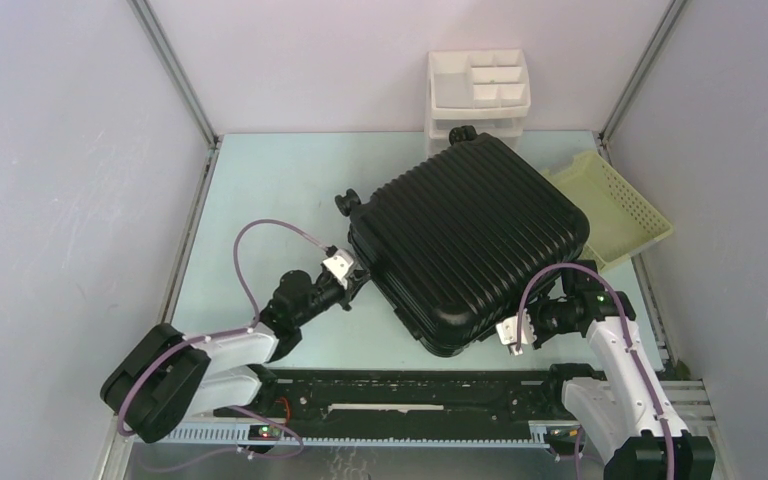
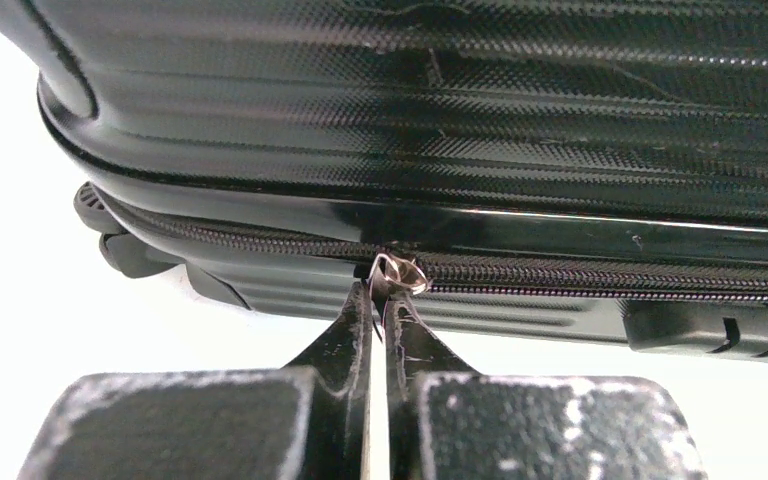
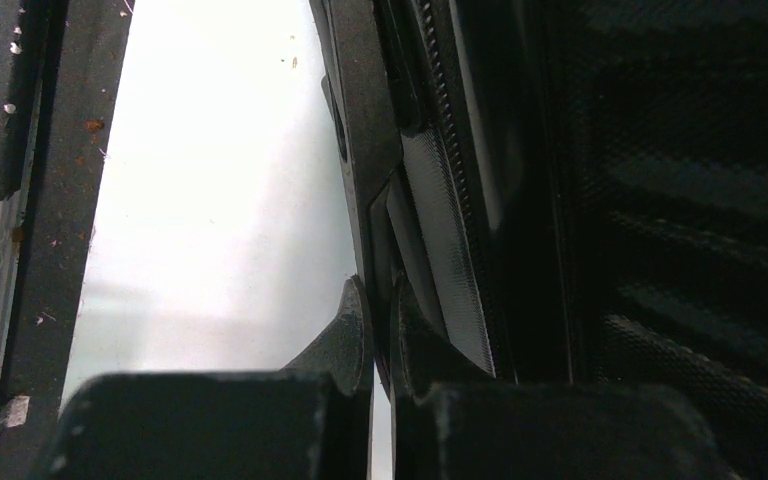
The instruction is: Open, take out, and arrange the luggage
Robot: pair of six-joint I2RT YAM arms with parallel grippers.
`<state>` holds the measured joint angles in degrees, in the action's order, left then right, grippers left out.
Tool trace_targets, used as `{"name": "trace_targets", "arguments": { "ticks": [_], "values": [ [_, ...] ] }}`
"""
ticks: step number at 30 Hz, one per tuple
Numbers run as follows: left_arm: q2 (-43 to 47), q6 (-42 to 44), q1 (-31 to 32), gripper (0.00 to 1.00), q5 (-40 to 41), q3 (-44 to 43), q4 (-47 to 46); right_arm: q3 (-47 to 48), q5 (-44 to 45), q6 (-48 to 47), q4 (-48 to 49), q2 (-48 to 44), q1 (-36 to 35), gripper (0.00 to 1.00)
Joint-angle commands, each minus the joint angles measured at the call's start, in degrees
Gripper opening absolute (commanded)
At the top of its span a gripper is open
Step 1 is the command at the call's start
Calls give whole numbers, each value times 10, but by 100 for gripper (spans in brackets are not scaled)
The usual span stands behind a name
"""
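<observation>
The luggage (image 1: 470,235) is a big black ribbed hard-shell case lying closed and skewed on the table. In the left wrist view its side (image 2: 460,120) fills the top, with the zipper running across below the shell. My left gripper (image 1: 357,280) (image 2: 382,290) is at the case's left side, shut on the small metal zipper pull (image 2: 405,272). My right gripper (image 1: 505,338) (image 3: 380,295) is shut and pressed against the near edge of the luggage (image 3: 660,200). Whether it pinches anything there is too dark to tell.
A white three-tier drawer organizer (image 1: 478,90) stands at the back wall just behind the case. A pale yellow perforated basket (image 1: 615,205) lies tilted to the right of it. A wheel (image 1: 345,203) (image 2: 110,235) sticks out at the case's left corner.
</observation>
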<state>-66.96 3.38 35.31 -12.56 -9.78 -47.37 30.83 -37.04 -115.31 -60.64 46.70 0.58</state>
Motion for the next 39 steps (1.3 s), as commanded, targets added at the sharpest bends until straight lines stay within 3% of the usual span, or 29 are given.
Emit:
{"name": "trace_targets", "arguments": {
  "ticks": [1,13,22,39],
  "values": [
    [35,-30,-45,0,76,3,-39,5,25,38,-59,7,14,0],
    [-14,-109,-109,0,123,-111,69,5,25,41,-57,8,15,0],
    [-56,-163,-121,0,255,-172,109,1,27,40,-54,10,16,0],
    [-205,-180,-185,0,117,-324,137,-1,12,32,-64,8,15,0]
  ]
}}
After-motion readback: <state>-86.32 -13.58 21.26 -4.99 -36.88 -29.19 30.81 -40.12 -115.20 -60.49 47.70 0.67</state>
